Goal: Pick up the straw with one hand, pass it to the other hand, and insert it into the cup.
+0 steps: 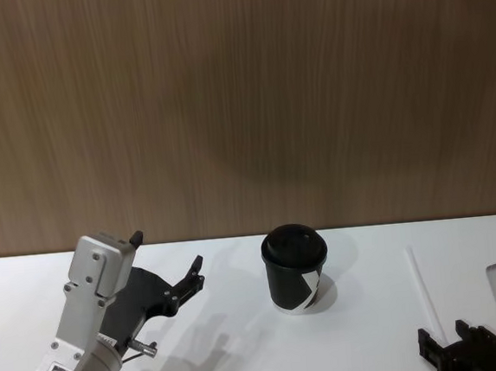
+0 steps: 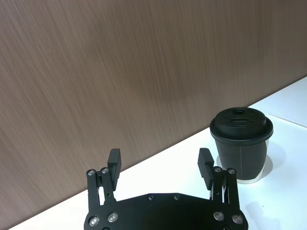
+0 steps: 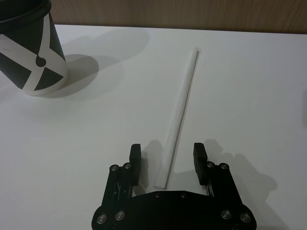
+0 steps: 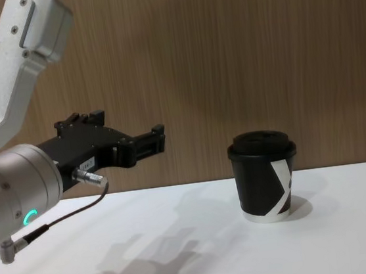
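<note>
The straw [image 3: 180,110] lies flat on the white table, right of the cup [image 1: 296,272], a black lidded paper cup with a white stripe. My right gripper [image 3: 167,153] is open and low over the straw's near end, one finger on each side of it and nothing gripped. It also shows at the table's front right [image 1: 444,336], at the straw's near end. My left gripper [image 1: 167,252] is open and empty, held in the air to the left of the cup [image 4: 265,180] with its fingers toward it [image 2: 159,160].
A brown wood-grain wall [image 1: 240,99] runs along the back edge of the table [image 1: 245,351]. White tabletop lies between the cup and the straw and in front of the cup.
</note>
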